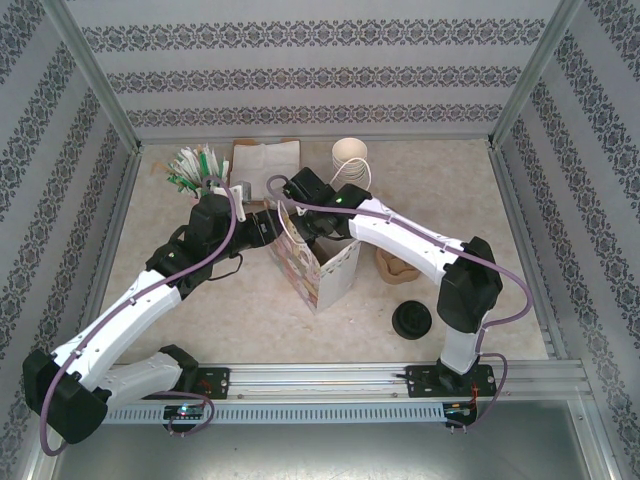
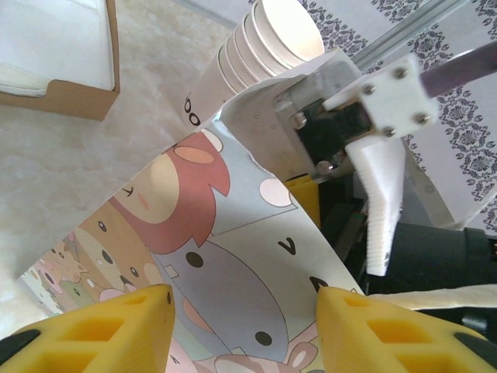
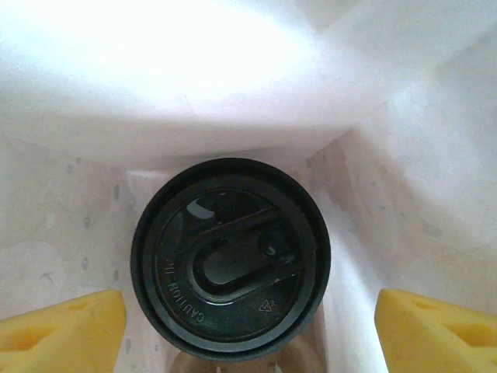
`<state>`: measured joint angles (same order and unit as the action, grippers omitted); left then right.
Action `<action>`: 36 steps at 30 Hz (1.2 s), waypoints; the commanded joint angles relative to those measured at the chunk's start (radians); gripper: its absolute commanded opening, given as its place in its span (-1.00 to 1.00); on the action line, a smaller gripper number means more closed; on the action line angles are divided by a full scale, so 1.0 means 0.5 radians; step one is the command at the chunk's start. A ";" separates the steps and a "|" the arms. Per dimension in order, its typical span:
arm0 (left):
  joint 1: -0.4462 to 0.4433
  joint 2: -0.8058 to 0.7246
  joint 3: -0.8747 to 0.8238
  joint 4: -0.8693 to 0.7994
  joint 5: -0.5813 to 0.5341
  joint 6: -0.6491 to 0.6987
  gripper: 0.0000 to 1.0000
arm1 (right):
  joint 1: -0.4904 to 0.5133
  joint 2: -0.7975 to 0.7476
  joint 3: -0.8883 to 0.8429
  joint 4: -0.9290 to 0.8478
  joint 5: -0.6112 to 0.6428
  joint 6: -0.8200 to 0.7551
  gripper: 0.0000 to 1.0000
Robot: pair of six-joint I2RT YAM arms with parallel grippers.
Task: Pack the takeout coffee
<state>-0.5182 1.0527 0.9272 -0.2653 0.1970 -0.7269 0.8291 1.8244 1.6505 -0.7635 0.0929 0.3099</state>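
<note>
The takeout coffee [image 3: 231, 256] stands inside the paper bag [image 3: 388, 179], its black lid facing up at me between the white inner walls. My right gripper [image 3: 252, 330] hangs over it with the jaws open, a clear gap between each yellow fingertip and the lid. From above, the right gripper [image 1: 308, 220] dips into the mouth of the cartoon-printed bag [image 1: 325, 270] at mid-table. My left gripper [image 1: 268, 228] sits at the bag's left rim. In the left wrist view its fingers [image 2: 124, 326] stand apart against the bag's printed wall [image 2: 225, 256], nothing pinched between them.
A stack of lidless cream cups [image 1: 350, 155] stands behind the bag. A cardboard box of napkins [image 1: 265, 160] and a bunch of stirrers [image 1: 195, 168] are at the back left. Loose black lids [image 1: 412, 321] and a brown cup carrier lie right of the bag.
</note>
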 commanded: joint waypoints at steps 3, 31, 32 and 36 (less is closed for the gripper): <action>-0.024 0.030 0.055 -0.062 -0.037 0.034 0.03 | 0.023 -0.131 0.104 -0.103 0.018 0.070 0.64; -0.024 0.018 0.081 -0.123 -0.077 0.066 0.04 | 0.023 -0.200 0.512 -0.583 0.033 0.268 0.36; -0.022 0.016 0.081 -0.123 -0.077 0.068 0.04 | 0.023 -0.203 0.510 -0.585 0.033 0.267 0.32; -0.022 0.018 0.090 -0.131 -0.078 0.074 0.03 | 0.023 -0.228 0.495 -0.599 0.026 0.274 0.28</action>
<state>-0.5179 1.0653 0.9363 -0.3046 0.1707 -0.7120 0.8295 1.7504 1.8767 -1.0317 0.0971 0.4305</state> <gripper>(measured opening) 0.518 0.643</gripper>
